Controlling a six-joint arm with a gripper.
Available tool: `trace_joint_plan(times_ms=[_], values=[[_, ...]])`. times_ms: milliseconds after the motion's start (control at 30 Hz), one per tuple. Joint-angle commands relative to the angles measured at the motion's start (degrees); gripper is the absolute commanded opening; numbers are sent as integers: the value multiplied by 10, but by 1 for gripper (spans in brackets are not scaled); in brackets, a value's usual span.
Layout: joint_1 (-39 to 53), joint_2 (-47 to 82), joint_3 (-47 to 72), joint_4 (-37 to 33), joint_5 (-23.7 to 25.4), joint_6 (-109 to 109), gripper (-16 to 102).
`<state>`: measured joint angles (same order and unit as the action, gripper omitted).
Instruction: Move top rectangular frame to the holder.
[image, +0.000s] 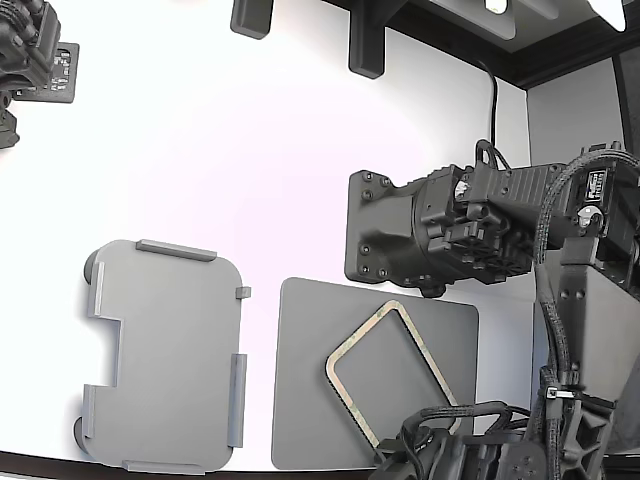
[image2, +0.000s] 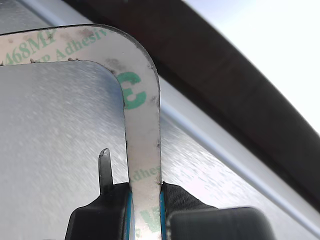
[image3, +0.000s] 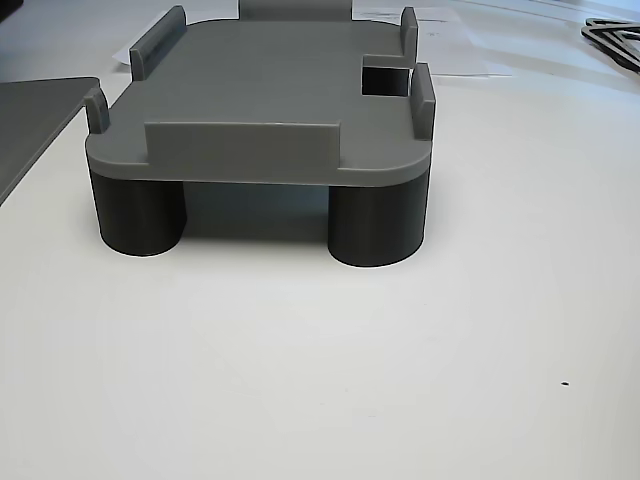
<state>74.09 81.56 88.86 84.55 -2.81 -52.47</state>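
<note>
The gripper (image2: 145, 210) is clamped on the top rectangular frame (image: 390, 368): in the wrist view its two dark fingers (image2: 107, 212) press one straight side of the frame between them, just below a rounded corner, with blue pads against both faces of the strip. The frame's pale surface carries green adhesive lettering. In the exterior view the frame sits skewed over the dark grey mat (image: 310, 400), one corner pointing toward the mounted arm base (image: 385, 230), its lower end hidden behind the arm's dark wrist and cables at the bottom edge.

The holder (image: 165, 355) stands apart from the mat, on the exterior view's left, with a strip of bare white table (image: 250, 150) between them. Its top plate is bare, ringed by raised edge tabs, with a notch in its side; the other view shows it lifted on round dark legs (image3: 378, 225). White table surface lies open beyond the holder and mat
</note>
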Motion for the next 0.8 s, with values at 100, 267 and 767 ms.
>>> trace_joint_plan(times_ms=[100,267,767], values=[[-51,13,-120,47,25,13,-11],[-85,-4,-229,73,85,47,-11],[-229,-32,-443,-14,117,160,-11]])
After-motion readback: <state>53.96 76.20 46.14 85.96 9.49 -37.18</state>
